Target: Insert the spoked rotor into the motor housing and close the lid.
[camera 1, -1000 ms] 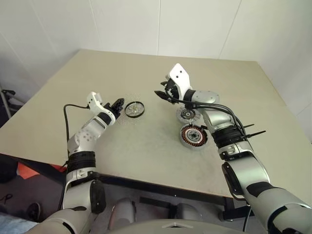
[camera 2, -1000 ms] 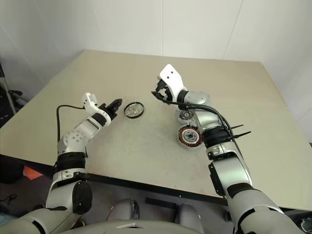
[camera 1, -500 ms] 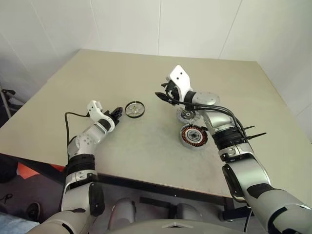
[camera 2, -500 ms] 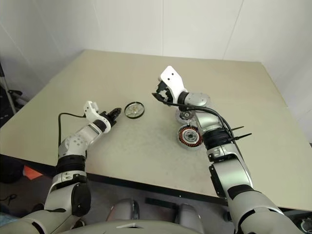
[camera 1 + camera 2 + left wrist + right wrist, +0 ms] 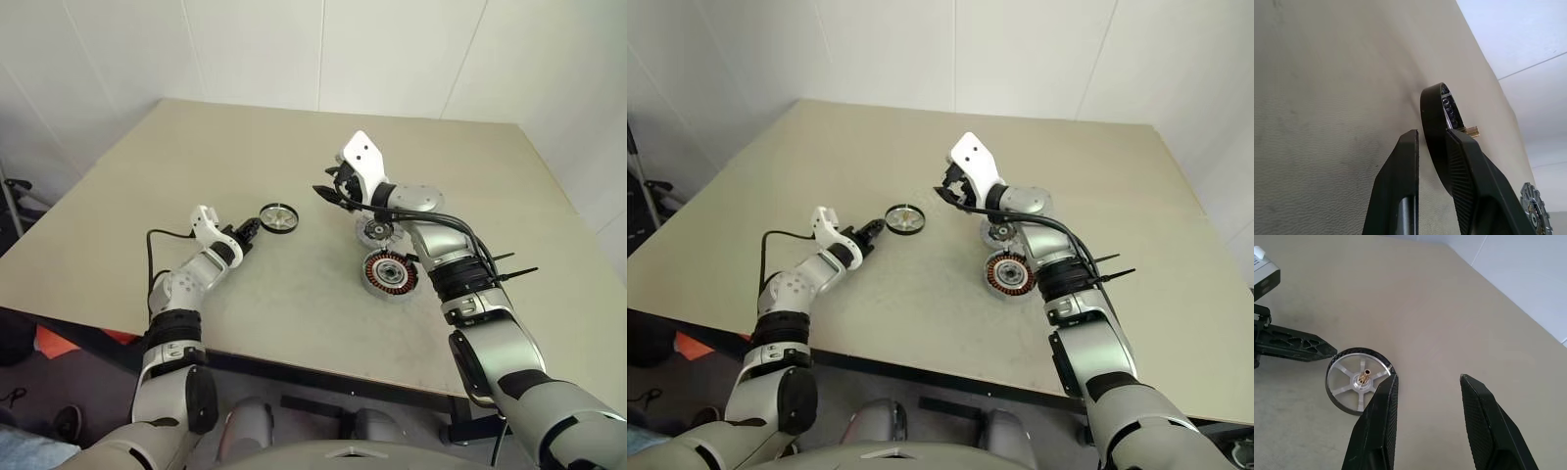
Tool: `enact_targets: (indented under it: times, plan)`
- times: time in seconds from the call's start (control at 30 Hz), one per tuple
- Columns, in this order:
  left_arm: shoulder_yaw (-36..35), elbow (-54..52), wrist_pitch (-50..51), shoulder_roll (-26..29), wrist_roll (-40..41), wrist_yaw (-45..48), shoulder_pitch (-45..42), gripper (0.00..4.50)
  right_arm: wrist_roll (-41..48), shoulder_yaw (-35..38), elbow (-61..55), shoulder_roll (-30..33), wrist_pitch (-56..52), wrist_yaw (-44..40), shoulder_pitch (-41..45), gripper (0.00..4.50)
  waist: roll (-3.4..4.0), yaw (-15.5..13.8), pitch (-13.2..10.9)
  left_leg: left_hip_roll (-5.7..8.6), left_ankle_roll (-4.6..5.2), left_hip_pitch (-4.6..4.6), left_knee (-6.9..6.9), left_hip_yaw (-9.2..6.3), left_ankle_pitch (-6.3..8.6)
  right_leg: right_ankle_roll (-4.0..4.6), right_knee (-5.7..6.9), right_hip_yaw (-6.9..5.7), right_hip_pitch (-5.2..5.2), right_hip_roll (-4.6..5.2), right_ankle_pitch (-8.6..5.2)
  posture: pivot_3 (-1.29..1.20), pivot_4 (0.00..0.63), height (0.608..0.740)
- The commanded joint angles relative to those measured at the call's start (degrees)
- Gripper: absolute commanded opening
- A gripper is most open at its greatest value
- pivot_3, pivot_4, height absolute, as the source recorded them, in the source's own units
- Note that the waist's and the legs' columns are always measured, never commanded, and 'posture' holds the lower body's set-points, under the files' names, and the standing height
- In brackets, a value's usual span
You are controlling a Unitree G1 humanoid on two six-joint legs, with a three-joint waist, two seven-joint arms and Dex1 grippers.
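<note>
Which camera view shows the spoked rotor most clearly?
The right wrist view: the spoked rotor lies face-on, with silvery spokes and brass hub visible, the left gripper at its rim. The left wrist view shows only its black rim edge-on. Both eye views show it small on the table.

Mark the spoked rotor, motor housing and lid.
spoked rotor [image 5: 1357,382]: right wrist view, silvery spokes.
motor housing [image 5: 390,273]: left eye view, copper windings.
lid [image 5: 375,231]: left eye view, dark hub.

From the left wrist, the spoked rotor [image 5: 1436,128] is edge-on, so its spokes are mostly hidden and one finger covers its lower rim. The lid [image 5: 376,231] sits partly behind the right arm at 12 o'clock of the motor housing [image 5: 391,275]; its ribs are too small to tell.
</note>
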State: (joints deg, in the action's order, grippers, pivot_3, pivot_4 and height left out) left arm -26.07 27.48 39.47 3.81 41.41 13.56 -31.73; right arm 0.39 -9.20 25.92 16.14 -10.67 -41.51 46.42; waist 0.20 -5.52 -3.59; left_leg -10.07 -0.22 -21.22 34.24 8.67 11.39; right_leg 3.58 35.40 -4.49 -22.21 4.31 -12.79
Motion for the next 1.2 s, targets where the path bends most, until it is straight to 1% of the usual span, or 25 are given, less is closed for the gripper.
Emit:
enact_targets:
  times: [0.03,0.4,0.6,0.73,0.83,1.0,1.2]
  plan:
    - [-0.37,0.4,-0.23,-0.21,1.27,1.4,-1.46,0.92,1.06,0.92,-3.47,0.51,0.12,-0.45,0.4,2.22,0.0,0.0,0.0,0.0,0.0,0.0,0.0,0.0,0.0,0.0,0.0,0.0,0.0,0.0,0.0,0.0,0.0,0.74]
    - [-1.61,5.71,-1.12,-1.21,1.52,2.65,-3.57,0.92,0.93,0.88,-3.78,0.46,0.08,-0.87,0.16,2.22,0.0,-0.08,0.0,0.01,0.02,0.02,0.0,0.0,0.01,0.0,-0.01,0.0,0.03,0.0,0.0,0.0,0.0,0.74]
    - [-2.65,6.53,-0.91,-1.33,2.88,4.38,-3.71,0.92,0.83,0.85,-3.87,0.64,0.07,-0.96,-0.13,2.22,0.0,-0.12,0.0,0.02,0.02,0.04,0.0,0.0,0.01,0.0,-0.01,0.0,0.06,0.01,0.0,0.0,0.0,0.74]
    - [-1.53,5.43,-1.02,-1.25,2.3,6.39,-2.96,0.92,0.77,0.86,-3.83,0.79,0.07,-0.98,-0.27,2.22,-0.01,-0.1,-0.01,0.02,0.02,0.03,-0.01,0.0,0.01,0.0,-0.02,0.0,0.05,0.01,0.0,0.0,0.0,0.74]
    - [-1.56,5.05,-0.38,-1.44,2.44,6.24,-2.86,1.5,0.78,0.88,-3.69,0.82,0.19,-0.93,-0.22,2.26,-0.01,-0.05,-0.01,0.02,0.02,0.03,-0.01,0.0,0.01,0.0,-0.05,0.0,0.05,0.01,0.0,0.0,0.0,0.74]
    - [-2.65,5.6,0.94,-1.47,3.41,4.44,-3.09,3.15,0.74,0.99,-3.3,0.84,0.44,-0.75,-0.03,2.26,-0.01,-0.03,-0.01,0.01,0.03,0.03,-0.03,0.0,0.01,0.0,-0.06,0.0,0.04,0.01,0.0,0.0,0.0,0.74]
    - [-3.87,9.18,-0.33,-1.07,3.57,4.51,-4.08,3.15,0.71,1.08,-3.18,0.93,0.51,-0.6,0.03,2.26,-0.01,-0.02,-0.01,0.02,0.16,0.11,-0.03,0.0,0.1,0.0,-0.06,0.0,0.11,0.01,0.0,0.0,0.0,0.74]
